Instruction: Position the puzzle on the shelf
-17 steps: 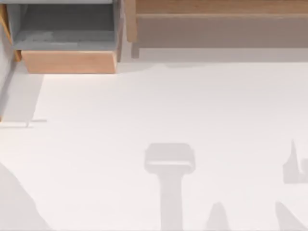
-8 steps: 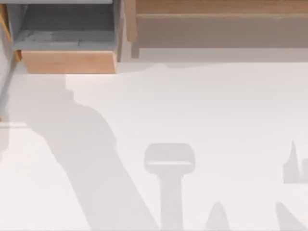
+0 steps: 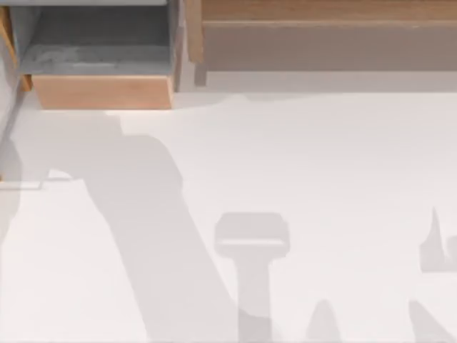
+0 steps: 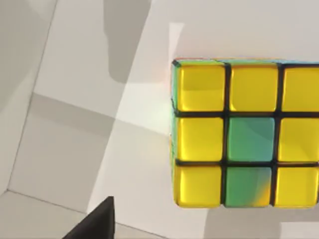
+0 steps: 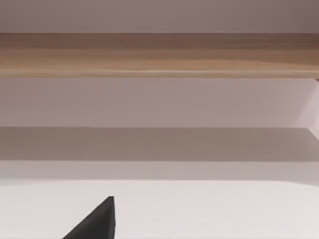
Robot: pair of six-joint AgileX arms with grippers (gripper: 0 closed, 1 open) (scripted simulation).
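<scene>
Puzzle [image 4: 246,132] close before left gripper, over white tabletop [image 4: 129,149]; grip state cannot be told. Shelf [image 3: 321,14] along far edge, toward right. Right arm facing shelf.

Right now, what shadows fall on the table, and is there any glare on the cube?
Top view: a broad grey shadow crosses the table from the box toward the near edge, with smaller shadows low in the middle and right. Left wrist view: the puzzle shows soft sheen on its yellow squares, and angular shadows lie beside it.
</scene>
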